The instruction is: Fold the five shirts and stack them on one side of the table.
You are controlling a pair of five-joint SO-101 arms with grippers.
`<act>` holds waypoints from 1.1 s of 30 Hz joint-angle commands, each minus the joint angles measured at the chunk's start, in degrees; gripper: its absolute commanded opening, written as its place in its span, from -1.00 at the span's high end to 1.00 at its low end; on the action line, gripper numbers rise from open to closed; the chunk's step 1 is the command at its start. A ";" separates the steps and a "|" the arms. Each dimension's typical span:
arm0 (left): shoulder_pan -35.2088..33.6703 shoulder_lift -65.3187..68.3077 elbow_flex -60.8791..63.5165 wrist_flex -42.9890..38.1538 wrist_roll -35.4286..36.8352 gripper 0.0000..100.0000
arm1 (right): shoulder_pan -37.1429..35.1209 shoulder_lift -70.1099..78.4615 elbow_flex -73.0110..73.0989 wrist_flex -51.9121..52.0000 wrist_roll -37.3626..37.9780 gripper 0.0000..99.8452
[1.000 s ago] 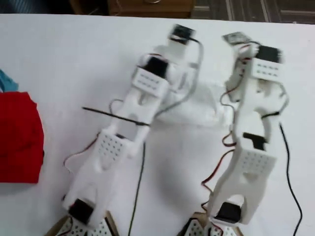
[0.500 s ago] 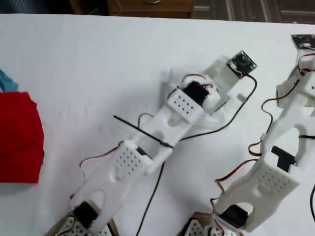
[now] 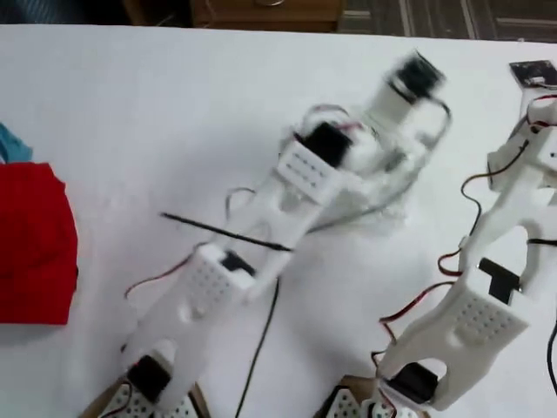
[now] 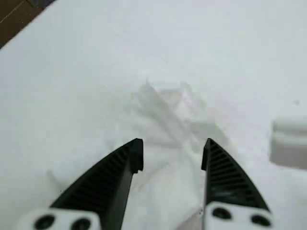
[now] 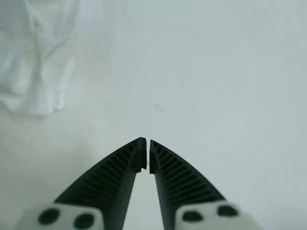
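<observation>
Well, I see my left gripper (image 4: 171, 154) released over the crumpled white cloth shirt (image 4: 165, 108); my right gripper (image 5: 147, 153) is clenched, empty, above the white table (image 5: 216, 72).

Both arms have white printed shells. The left arm (image 3: 213, 287) carries perforated panels (image 3: 305, 165) with dot grids, black servo blocks (image 3: 324, 139), a thin red lead (image 3: 152, 279), a black cable (image 3: 261, 344) and a black tie (image 3: 222, 232) sticking out sideways. The right arm (image 3: 474, 318) is built the same, with red wires (image 3: 402, 309) alongside and a dark circuit board (image 3: 533, 71) by its wrist. The left gripper (image 4: 171, 153) and right gripper (image 5: 145, 153) have black, ribbed, tapering fingers. Behind the fingers are white knuckles with dark round screw recesses (image 5: 67, 216).
</observation>
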State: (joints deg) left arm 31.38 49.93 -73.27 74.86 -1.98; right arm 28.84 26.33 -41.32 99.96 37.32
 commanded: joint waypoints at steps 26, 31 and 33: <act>-14.68 13.27 -0.13 2.90 25.49 0.56 | -30.11 19.82 -1.85 0.40 -6.51 0.96; -13.63 15.21 -0.13 0.09 23.65 0.56 | -25.71 19.65 -1.49 1.36 -6.51 0.96; -13.71 15.82 -0.13 -1.23 23.65 0.56 | -24.22 19.82 -1.41 1.36 -6.33 0.96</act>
State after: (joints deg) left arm 16.70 66.20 -71.34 75.47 22.20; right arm 2.02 46.64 -41.32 100.04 31.16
